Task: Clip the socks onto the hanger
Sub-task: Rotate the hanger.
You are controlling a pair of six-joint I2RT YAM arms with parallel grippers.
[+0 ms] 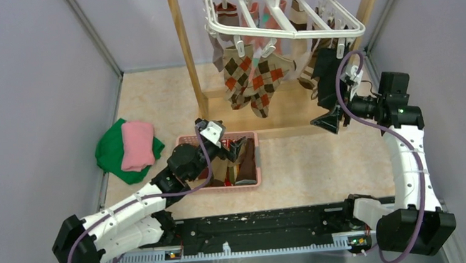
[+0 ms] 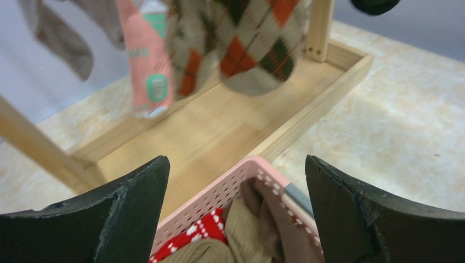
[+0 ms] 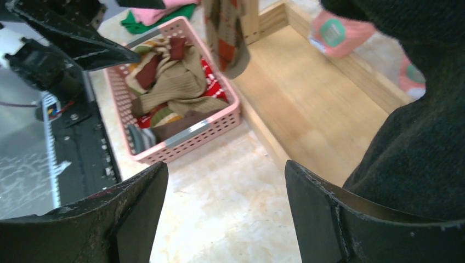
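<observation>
Picking the next sock. The left tool (image 2: 236, 160) hovers over the far rim of the pink basket (image 3: 192, 134) at the middle of the bench (image 1: 321, 162), its fingers wide apart and empty. The loose socks (image 3: 181, 82) lie tangled in the basket. The hanger (image 1: 285, 24) hangs from the wooden stand (image 1: 188, 59) at the far edge, already carrying the diamond-pattern socks (image 1: 251, 80). The right tool (image 3: 226, 165), fingers apart with nothing between them, sits just beside the black sock (image 1: 325, 74) at the hanger's right end. For a clean pick, the left tool should descend on a single raised fold, preferably a cuff, and avoid the basket wall. It should lift slowly so that neighbouring socks fall free.
</observation>
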